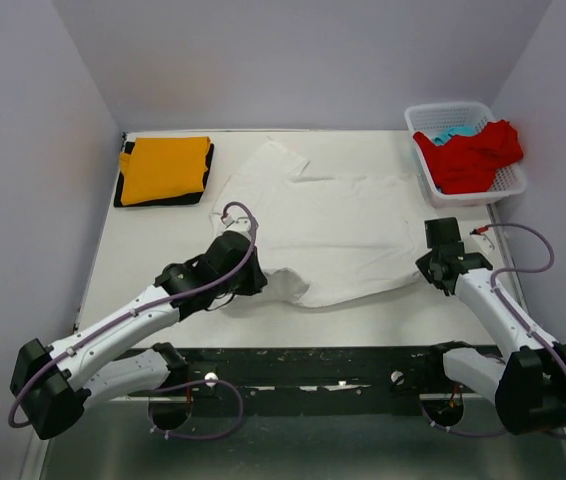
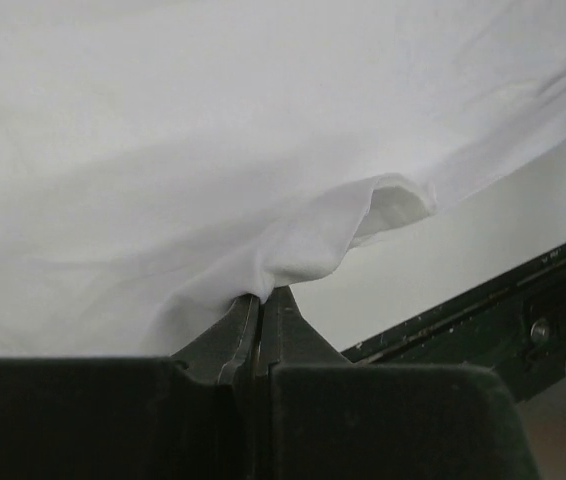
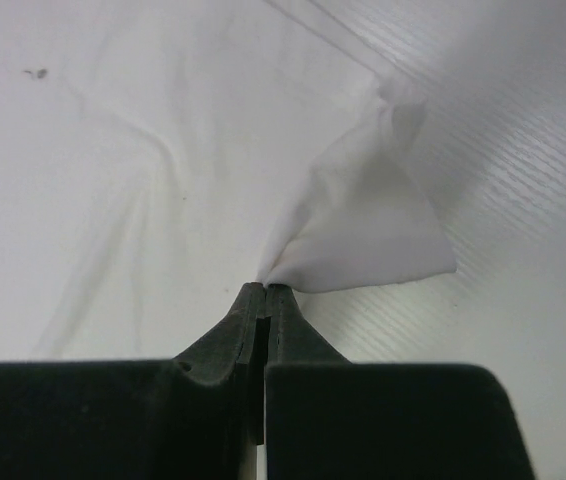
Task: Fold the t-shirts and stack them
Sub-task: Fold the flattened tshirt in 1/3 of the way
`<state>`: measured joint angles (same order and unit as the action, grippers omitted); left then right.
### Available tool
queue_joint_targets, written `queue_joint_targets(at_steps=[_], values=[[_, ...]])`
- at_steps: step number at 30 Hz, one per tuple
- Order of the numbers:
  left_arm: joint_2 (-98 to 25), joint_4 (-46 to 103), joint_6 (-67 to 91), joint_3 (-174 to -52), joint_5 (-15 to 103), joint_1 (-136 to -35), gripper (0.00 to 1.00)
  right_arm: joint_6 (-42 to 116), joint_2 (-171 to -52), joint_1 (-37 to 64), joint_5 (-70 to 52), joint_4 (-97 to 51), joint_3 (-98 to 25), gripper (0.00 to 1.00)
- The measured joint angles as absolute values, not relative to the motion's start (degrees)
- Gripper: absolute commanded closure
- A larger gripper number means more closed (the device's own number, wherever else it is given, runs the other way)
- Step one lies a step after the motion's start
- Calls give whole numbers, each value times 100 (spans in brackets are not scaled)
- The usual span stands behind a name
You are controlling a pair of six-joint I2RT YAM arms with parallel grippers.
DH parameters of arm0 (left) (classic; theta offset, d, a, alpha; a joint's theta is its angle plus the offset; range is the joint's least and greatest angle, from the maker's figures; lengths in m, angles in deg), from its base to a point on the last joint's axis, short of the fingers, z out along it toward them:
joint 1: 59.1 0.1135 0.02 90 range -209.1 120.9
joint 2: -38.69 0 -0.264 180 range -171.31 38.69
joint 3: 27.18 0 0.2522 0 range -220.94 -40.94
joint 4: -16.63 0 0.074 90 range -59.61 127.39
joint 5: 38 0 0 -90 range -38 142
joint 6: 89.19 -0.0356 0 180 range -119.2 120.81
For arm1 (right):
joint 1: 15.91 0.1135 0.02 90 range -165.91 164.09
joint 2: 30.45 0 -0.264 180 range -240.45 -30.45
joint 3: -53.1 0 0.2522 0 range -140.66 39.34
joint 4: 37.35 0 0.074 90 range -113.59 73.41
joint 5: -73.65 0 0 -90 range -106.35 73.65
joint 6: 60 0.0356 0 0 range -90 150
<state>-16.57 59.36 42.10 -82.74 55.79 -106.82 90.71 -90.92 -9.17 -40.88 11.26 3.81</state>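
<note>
The large white t-shirt [image 1: 328, 225] lies spread across the middle of the table. My left gripper [image 1: 255, 280] is shut on its near left hem; in the left wrist view [image 2: 260, 295] the cloth [image 2: 263, 180] bunches up from the closed tips. My right gripper [image 1: 425, 265] is shut on the shirt's near right corner; in the right wrist view [image 3: 265, 287] a small flap of cloth [image 3: 363, 240] stands up from the tips. A folded orange t-shirt [image 1: 165, 168] lies on a folded black one [image 1: 121, 195] at the back left. Red [image 1: 473, 155] and light blue [image 1: 450, 134] t-shirts sit in the basket.
The white lattice basket [image 1: 511, 182] stands at the back right corner. The black mounting rail [image 1: 313, 365] runs along the near table edge, also visible in the left wrist view [image 2: 503, 300]. Grey walls close in the table on three sides.
</note>
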Motion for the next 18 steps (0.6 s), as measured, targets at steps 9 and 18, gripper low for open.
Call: queue_joint_targets(at_steps=[9,18], values=[[-2350,5617,3918,-8753,5970,-9887,100,8942,-9732,-917,-4075,549,-36,99],[-3004,5112,3030,-9363,6204,-9524,100,8885,-10226,-917,-4222,278,-439,99]])
